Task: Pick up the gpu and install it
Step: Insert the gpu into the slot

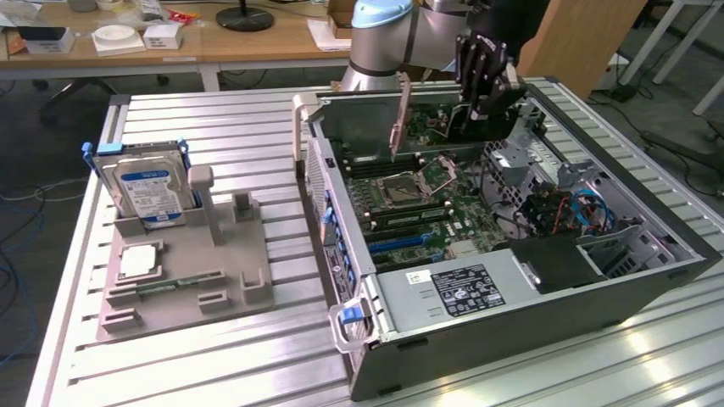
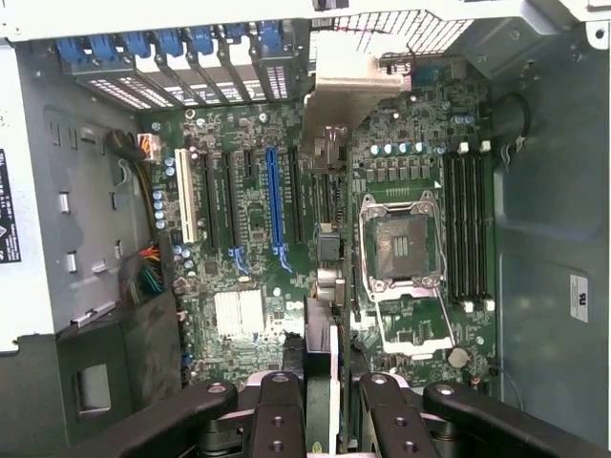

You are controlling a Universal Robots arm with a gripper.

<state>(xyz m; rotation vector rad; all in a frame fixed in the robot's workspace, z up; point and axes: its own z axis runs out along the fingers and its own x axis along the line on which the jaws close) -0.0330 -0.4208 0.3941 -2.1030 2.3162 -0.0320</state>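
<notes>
— What do the jaws have hold of now?

— The gripper [image 2: 323,405] is closed narrowly on the gpu [image 2: 329,248]. The card stands on its edge between the two black fingers [image 2: 277,410].

— How does the card lie to the jaws?

— They pinch one end. From there the card runs away from them, and its pale end bracket [image 1: 398,114] is at the far end, towards the case wall that carries the blue clips [image 2: 162,43]. The card hangs above the open computer case [image 1: 633,280], over the motherboard [image 2: 248,219]. Its lower edge is well clear of the board.

— What is under it?

— On one side are the long expansion slots, one of them blue [image 2: 275,205]. On the other side are the open CPU socket [image 2: 401,243] and then the memory slots [image 2: 468,224]. Farther along the case sit the power supply [image 1: 453,292] and a bundle of blue cables [image 1: 588,212].

— And the surface, the room?

— The case lies on its side on a table of aluminium profiles [image 1: 203,373]. At the exterior view's left, just beside the case, there is a grey holder [image 1: 226,297]. A hard drive [image 1: 145,191] stands upright in it, and a small green memory stick [image 1: 181,282] lies flat on it. Behind the table is a wooden desk [image 1: 249,47] with small white boxes [image 1: 119,38]. The floor around is dark.
</notes>
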